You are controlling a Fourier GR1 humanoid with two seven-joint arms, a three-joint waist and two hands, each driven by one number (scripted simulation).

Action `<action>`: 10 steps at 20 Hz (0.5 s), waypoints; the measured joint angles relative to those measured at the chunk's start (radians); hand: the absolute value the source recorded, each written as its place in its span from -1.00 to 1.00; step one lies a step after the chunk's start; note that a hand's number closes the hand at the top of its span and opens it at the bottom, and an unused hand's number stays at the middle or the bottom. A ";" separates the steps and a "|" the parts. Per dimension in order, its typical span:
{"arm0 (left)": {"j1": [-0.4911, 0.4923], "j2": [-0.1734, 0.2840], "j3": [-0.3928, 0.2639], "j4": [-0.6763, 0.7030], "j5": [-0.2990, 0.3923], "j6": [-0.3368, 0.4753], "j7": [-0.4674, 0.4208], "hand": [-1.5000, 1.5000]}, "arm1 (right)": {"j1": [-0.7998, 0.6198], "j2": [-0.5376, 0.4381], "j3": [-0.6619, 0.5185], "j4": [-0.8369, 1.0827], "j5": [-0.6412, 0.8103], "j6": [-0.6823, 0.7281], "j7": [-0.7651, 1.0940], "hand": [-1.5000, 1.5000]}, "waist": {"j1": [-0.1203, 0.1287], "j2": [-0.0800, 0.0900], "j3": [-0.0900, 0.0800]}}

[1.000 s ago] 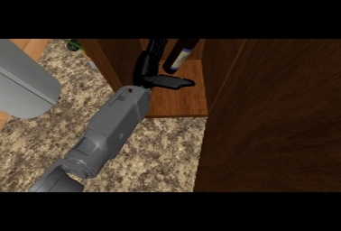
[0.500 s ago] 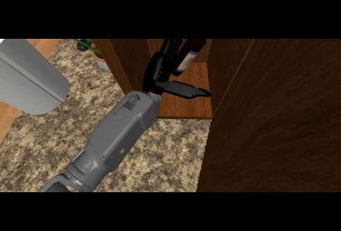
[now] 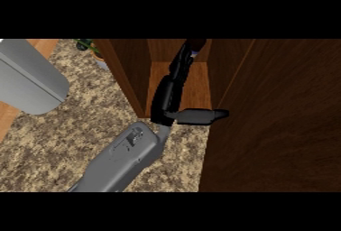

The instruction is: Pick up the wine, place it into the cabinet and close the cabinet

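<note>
The wooden cabinet (image 3: pixel 200 92) stands open on the counter. Its door (image 3: pixel 279 117) is swung out at the right. My right hand (image 3: pixel 166 97) reaches inside over the shelf, fingers stretched straight toward the back and thumb (image 3: pixel 200 116) spread out to the right. Only the dark top of the wine bottle (image 3: pixel 195 44) shows at the back of the cabinet, just past my fingertips. Whether they touch it cannot be told. The rest of the bottle is hidden behind the hand. My left hand is out of sight; only a grey forearm (image 3: pixel 30 79) shows at the upper left.
Speckled granite counter (image 3: pixel 60 144) spreads left of the cabinet. A small green plant (image 3: pixel 86 44) sits at the back left by the cabinet's left wall (image 3: pixel 126 72). The open door blocks the whole right side.
My right arm has drawn back, and the wrist now sits at the front edge of the shelf. The thumb still sticks out to the right.
</note>
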 measured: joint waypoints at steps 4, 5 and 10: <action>0.123 0.002 -0.095 -0.178 -0.029 0.126 0.038 -1.00 | 0.006 -0.005 0.005 -0.002 0.003 -0.001 -0.003 -1.00 | -0.001 0.003 0.001; 0.140 0.002 -0.112 -0.213 -0.029 0.160 0.044 -1.00 | 0.014 0.000 0.016 -0.005 0.007 -0.003 -0.006 -1.00 | -0.004 0.004 0.001; 0.289 0.010 -0.191 -0.408 -0.061 0.237 0.047 1.00 | -0.019 -0.009 0.020 -0.005 0.016 -0.022 0.009 -1.00 | -0.007 0.005 0.000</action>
